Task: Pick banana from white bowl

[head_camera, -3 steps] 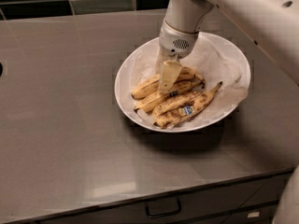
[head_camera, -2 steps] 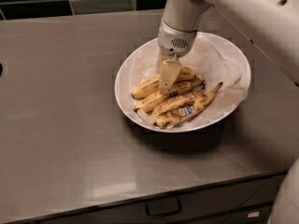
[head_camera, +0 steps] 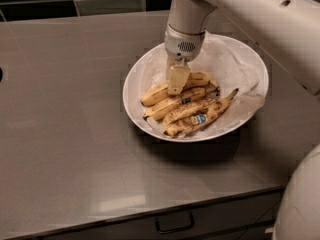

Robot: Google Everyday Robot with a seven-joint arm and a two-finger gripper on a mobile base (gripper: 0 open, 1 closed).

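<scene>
Gripper (head_camera: 176,87) is low inside the white bowl (head_camera: 136,78), tip down on the top banana of the bunch. Whether it is spread or clamped can't be told from this angle. Bananas (head_camera: 192,113), spotted, one with a blue sticker (head_camera: 199,119), lie side by side on crumpled white paper (head_camera: 231,64) in the bowl. The bowl sits on the grey counter (head_camera: 65,129), right of centre. The white arm (head_camera: 245,11) comes in from the upper right.
</scene>
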